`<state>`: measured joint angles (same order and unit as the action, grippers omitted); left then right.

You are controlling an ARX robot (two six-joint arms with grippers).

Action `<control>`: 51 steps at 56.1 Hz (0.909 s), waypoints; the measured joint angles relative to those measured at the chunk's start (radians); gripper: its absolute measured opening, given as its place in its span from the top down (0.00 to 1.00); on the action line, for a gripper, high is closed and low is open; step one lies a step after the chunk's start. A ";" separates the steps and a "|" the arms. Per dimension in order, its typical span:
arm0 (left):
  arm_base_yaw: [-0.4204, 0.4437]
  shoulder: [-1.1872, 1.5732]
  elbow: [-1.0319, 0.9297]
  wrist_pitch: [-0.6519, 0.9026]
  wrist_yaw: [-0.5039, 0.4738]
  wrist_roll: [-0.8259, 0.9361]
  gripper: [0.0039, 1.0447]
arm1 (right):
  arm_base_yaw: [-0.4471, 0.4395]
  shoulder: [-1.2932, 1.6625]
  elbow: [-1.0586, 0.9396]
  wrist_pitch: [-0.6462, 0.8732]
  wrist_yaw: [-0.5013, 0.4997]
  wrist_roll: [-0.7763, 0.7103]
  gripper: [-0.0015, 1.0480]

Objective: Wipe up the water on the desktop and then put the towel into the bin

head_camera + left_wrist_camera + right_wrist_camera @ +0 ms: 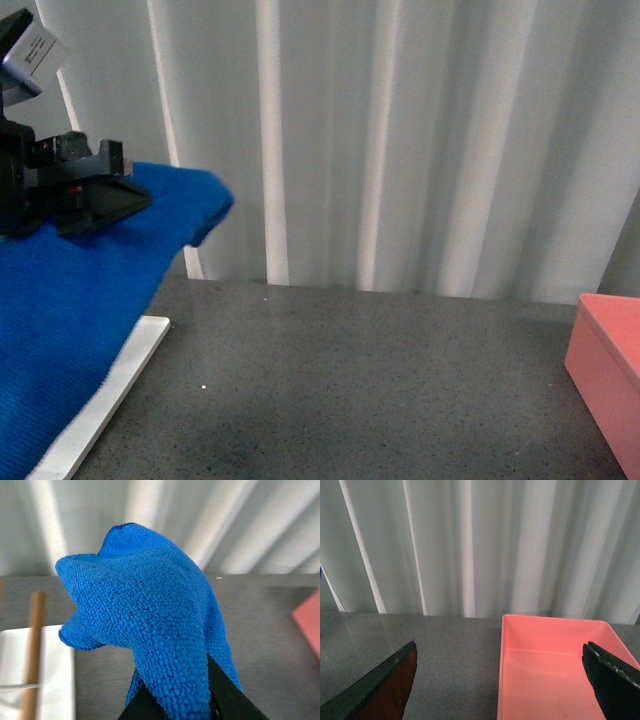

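In the upper left of the front view, the left tool (95, 195) is clenched on the blue towel (60, 300), which drapes down in front of the white rack base (115, 385). The pink bin (610, 345) sits on the grey worktop (350, 380) at the lower right. The right tool (499, 650) is spread wide and holds nothing.

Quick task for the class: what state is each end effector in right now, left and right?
Left end effector: closed, holding the blue towel.
Right end effector: open, holding nothing.
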<state>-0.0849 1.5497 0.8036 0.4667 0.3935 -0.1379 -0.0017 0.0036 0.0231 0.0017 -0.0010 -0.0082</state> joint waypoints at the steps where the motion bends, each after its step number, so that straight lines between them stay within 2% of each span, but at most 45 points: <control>1: -0.015 -0.010 -0.014 0.021 0.011 -0.022 0.95 | 0.000 0.000 0.000 0.000 0.000 0.000 0.07; 6: -0.080 -0.042 -0.069 0.108 0.051 -0.116 0.95 | 0.000 0.000 0.000 0.000 0.000 0.000 0.07; 15: -0.209 -0.046 -0.145 0.266 0.052 -0.260 0.95 | 0.000 0.000 0.000 0.000 0.000 0.000 0.07; 26: -0.341 0.033 -0.158 0.484 -0.053 -0.447 0.95 | 0.000 0.000 0.000 0.000 0.000 0.000 0.07; 41: -0.410 0.144 -0.157 0.623 -0.224 -0.622 0.95 | 0.000 0.000 0.000 0.000 0.000 0.000 0.07; 51: -0.431 0.151 -0.143 0.588 -0.288 -0.619 0.95 | 0.000 0.000 0.000 0.000 0.000 0.000 0.07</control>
<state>-0.5156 1.7012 0.6601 1.0550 0.1059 -0.7567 -0.0017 0.0036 0.0231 0.0017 -0.0010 -0.0082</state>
